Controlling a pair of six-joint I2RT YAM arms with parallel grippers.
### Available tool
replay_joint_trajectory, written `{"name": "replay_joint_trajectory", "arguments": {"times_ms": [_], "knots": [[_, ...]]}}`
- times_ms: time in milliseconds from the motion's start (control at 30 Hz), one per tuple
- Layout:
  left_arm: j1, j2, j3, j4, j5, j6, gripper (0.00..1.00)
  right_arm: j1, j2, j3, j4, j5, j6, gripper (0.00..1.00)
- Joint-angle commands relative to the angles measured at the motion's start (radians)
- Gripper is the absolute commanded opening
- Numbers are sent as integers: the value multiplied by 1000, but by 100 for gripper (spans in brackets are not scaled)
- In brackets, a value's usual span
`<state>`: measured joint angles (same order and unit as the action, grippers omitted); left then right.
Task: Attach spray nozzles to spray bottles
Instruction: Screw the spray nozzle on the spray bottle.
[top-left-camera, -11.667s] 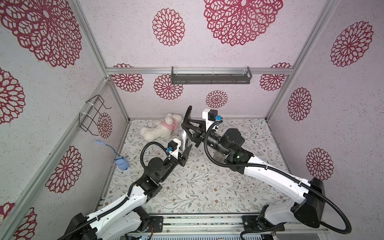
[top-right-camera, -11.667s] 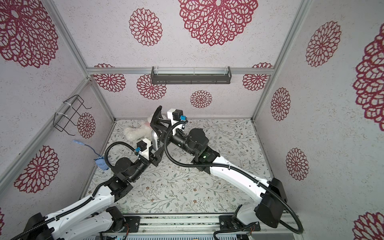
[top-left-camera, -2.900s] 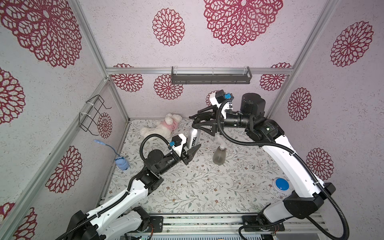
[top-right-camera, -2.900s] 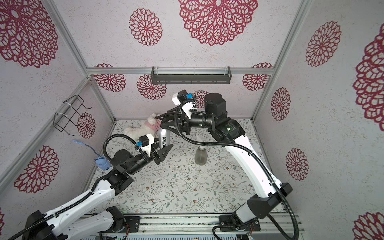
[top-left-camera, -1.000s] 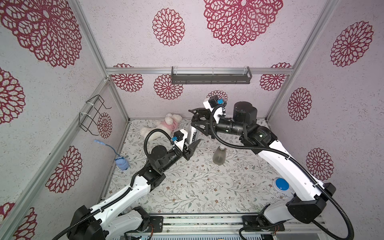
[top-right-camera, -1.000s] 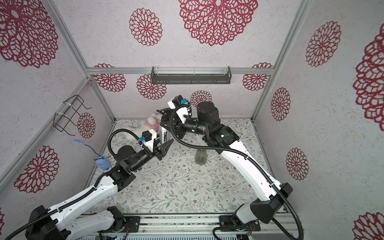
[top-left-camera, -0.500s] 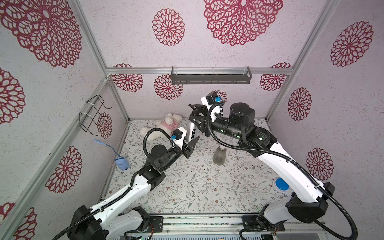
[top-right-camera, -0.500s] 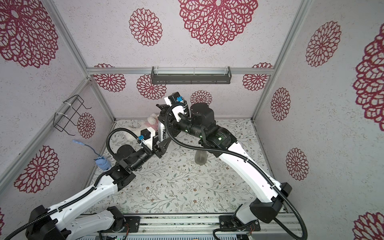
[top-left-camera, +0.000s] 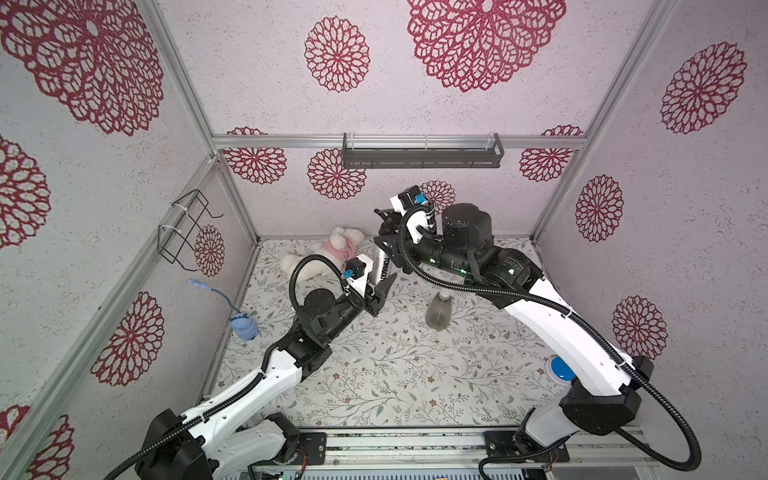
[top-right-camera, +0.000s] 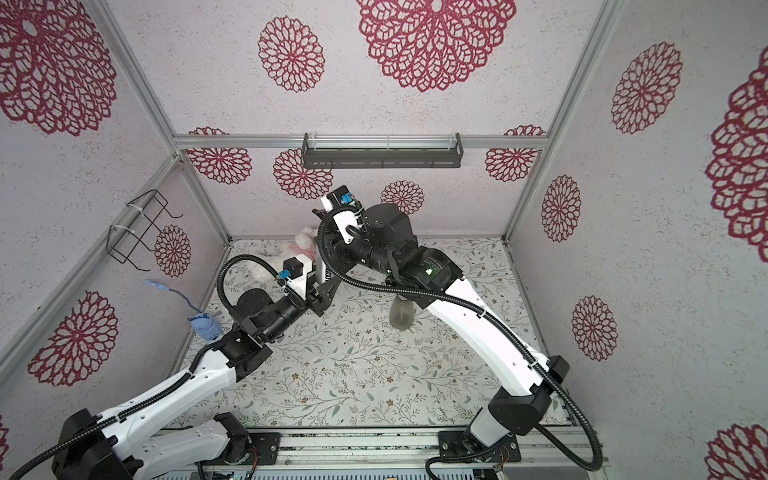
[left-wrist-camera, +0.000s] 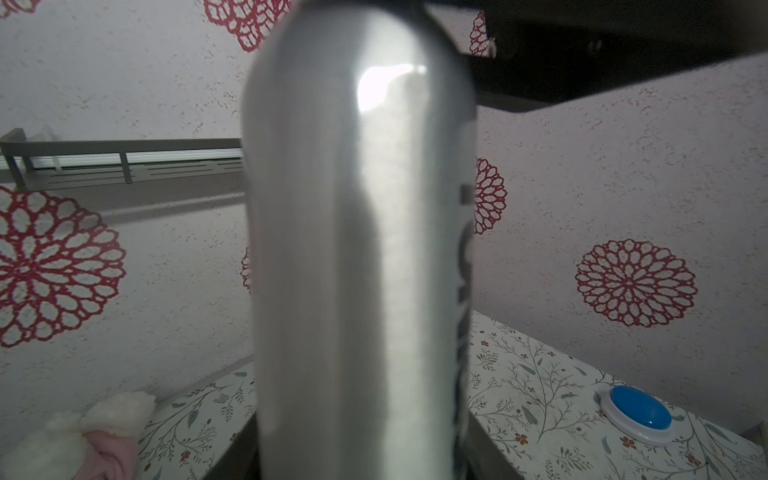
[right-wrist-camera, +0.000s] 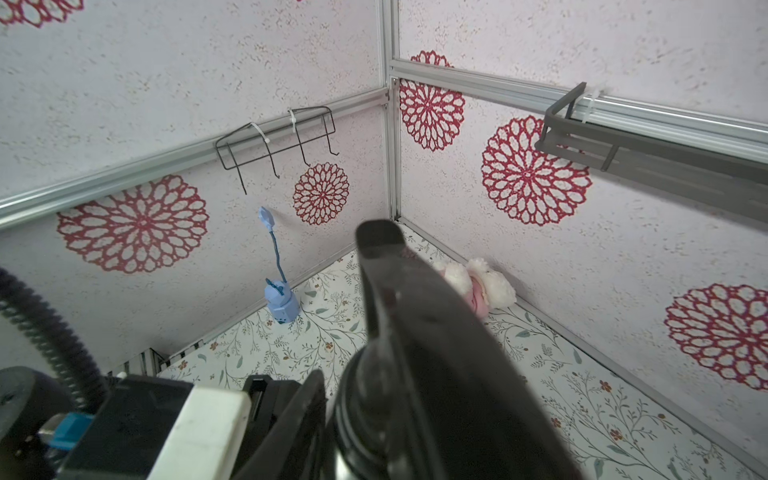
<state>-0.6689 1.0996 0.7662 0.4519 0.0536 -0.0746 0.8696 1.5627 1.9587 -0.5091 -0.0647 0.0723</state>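
Gripping silver bottle (top-left-camera: 381, 266) upright, left pincer (top-left-camera: 376, 293); black nozzle (right-wrist-camera: 399, 332) atop.

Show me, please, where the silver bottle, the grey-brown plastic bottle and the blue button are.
silver bottle (left-wrist-camera: 357, 257): left wrist view, middle of its brushed body.
grey-brown plastic bottle (top-left-camera: 437, 316): a top view, its lower body.
blue button (left-wrist-camera: 640, 412): left wrist view, its blue dome.

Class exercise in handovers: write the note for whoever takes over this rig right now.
Left hand: shut on the silver bottle, held upright, lifted.
Right hand: at the black nozzle atop that bottle; grip unclear.
Grey-brown bottle: stands free on the table; its top too small to judge.
Done: black nozzle appears seated on silver bottle. Left: confirm tightness, then the grey-brown bottle.
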Motion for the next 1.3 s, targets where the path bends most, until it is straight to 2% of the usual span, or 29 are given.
{"name": "replay_joint_trajectory", "arguments": {"times_ms": [0, 133, 867, 967, 1067, 1267], "knots": [[-12, -27, -14, 113, 32, 26, 15, 5, -5, 25, -57, 16, 3, 49], [-12, -29, -24, 134, 25, 23, 15, 5, -36, 16, -64, 6, -2, 59], [-12, -15, -27, 193, 23, 24, 14, 3, -244, -159, -40, -60, -49, 77], [-11, -18, -27, 184, 35, 25, 14, -22, -273, -183, -34, -124, -78, 83], [-12, -24, -24, 171, 57, 21, 14, -93, -302, -217, 19, -272, -69, 86], [-12, -27, -25, 159, 95, 1, 14, -185, -293, -211, 101, -465, -60, 89]]}}
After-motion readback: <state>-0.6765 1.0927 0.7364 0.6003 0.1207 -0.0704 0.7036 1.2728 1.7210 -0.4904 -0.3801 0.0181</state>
